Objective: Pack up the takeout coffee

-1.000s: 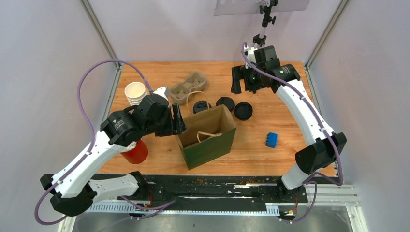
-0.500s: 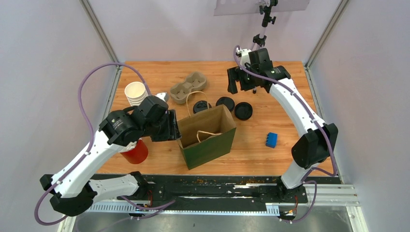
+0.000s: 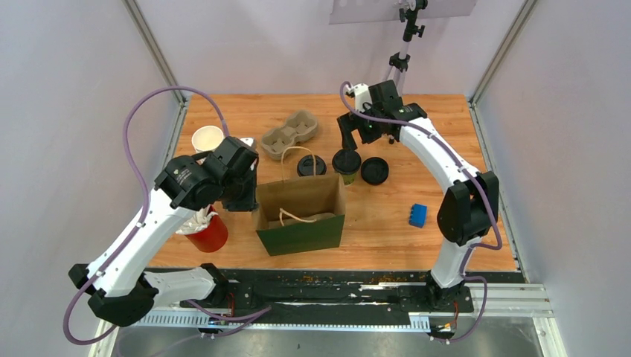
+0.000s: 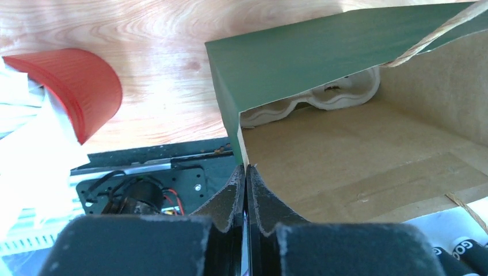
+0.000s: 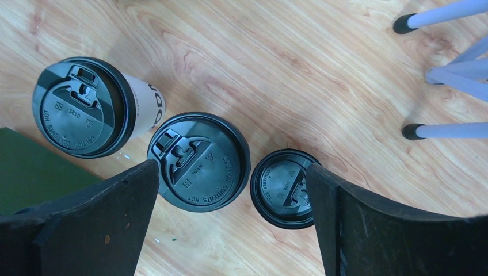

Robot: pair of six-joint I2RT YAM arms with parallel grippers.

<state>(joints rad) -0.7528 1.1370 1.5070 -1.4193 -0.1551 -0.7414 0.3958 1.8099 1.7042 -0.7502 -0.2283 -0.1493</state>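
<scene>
Takeout coffee, two black-lidded cups: white-sided cup [image 5: 86,109] and olive-green-sided cup [image 5: 198,161] stand side by side on the desk [image 3: 387,238] just behind the open paper bag [image 3: 301,232], with a third black lid [image 3: 374,170] beside them. Right hand [image 5: 230,172], fingers spread wide, hangs over the olive-green-sided cup. Left hand [image 4: 246,172], fingers pressed together, pinches the bag's left rim; a pale moulded carrier [image 4: 322,98] lies inside the bag, and a red cup [image 4: 75,86] stands near it.
</scene>
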